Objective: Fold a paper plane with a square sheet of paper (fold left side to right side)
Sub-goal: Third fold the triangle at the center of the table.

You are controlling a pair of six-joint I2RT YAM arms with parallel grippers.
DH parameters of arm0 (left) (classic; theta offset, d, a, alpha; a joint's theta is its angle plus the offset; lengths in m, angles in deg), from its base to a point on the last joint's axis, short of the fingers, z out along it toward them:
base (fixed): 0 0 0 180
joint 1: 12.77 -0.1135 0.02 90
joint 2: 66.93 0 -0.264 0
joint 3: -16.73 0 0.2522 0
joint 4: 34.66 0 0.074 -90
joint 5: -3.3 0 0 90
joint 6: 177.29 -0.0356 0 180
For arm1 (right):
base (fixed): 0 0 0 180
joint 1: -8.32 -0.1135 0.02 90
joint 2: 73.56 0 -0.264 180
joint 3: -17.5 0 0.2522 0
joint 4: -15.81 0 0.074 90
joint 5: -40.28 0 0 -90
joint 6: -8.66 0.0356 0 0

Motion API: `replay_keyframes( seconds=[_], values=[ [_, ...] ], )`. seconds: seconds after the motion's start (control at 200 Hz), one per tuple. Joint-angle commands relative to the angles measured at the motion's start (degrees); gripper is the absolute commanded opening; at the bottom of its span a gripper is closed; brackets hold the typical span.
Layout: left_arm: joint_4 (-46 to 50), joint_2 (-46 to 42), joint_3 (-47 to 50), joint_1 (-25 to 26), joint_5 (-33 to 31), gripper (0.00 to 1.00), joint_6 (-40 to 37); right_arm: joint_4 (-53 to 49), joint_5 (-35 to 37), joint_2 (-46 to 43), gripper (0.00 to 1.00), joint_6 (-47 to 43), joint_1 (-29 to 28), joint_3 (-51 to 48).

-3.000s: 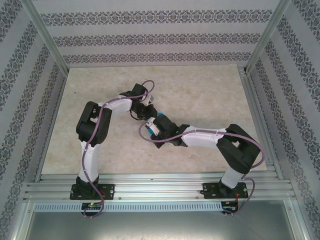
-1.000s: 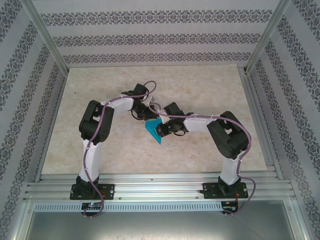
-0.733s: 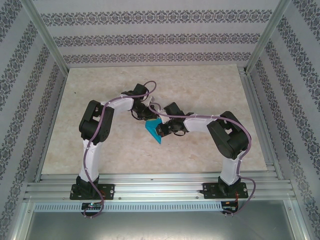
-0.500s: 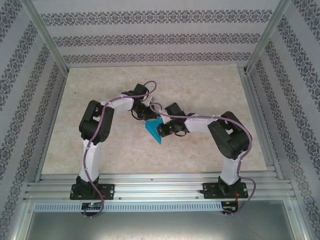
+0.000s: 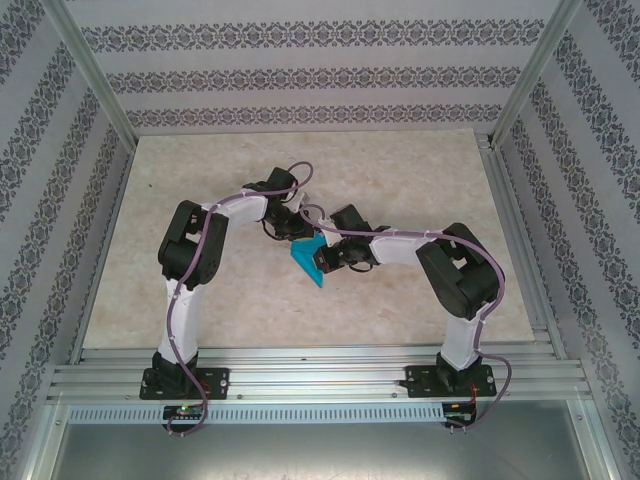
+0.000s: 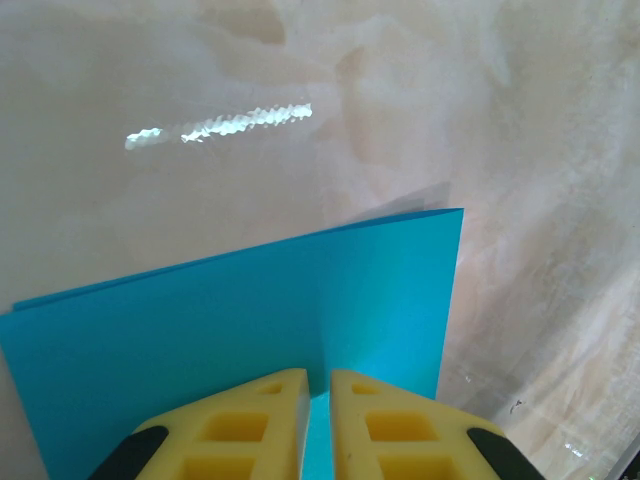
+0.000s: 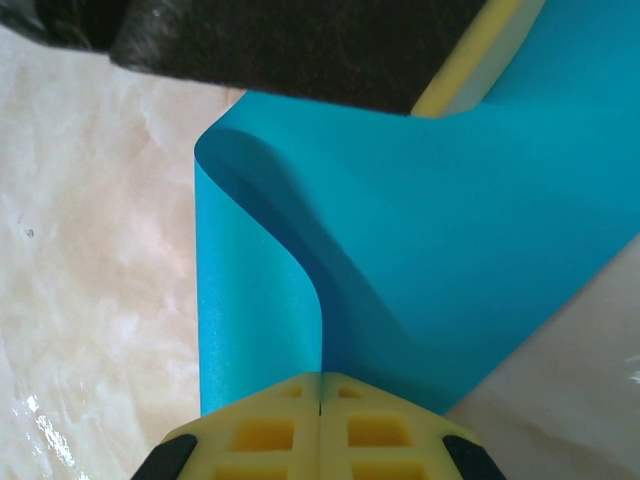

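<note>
The yellow fingers (image 6: 250, 435) of the left gripper (image 6: 318, 380) are nipped onto the teal square sheet of paper (image 6: 250, 310). Only a thin slit shows between them, with the sheet running through it. The right gripper (image 7: 320, 385) has its fingers (image 7: 265, 435) pressed tight together on another edge of the same sheet, where the paper curls over on itself in a soft roll rather than a flat crease.

From above, the sheet sits about mid-table, its point aimed toward the arm bases, held between the two grippers where they meet head to head. In the right wrist view the left gripper's dark body and one yellow pad hang right over the far part of the sheet, so the two crowd each other there. Purple cables (image 5: 205, 240) loop off both arms beside that spot.

Open marbled table (image 5: 200, 180) stretches on every side, out to the aluminium rail (image 5: 320, 360) at the near edge and the patterned walls (image 5: 320, 75).
</note>
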Motion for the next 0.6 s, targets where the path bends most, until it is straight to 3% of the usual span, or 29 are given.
replay_keyframes(
  seconds=[0.0,0.345,0.595],
  values=[
    [2.8,2.3,0.4,1.0,-2.4,0.17,-1.0,0.9,0.3,0.4,0.01,1.0,0.0,-0.8],
    [4.4,-1.1,-2.1,0.0,-1.4,0.27,-1.2,0.2,0.9,1.9,0.01,2.4,-0.7,-2.3],
    [6.2,-5.4,-5.4,-4.0,-0.9,0.42,-1.0,-0.5,1.0,3.2,0.01,2.3,-1.4,-1.9]
  ],
)
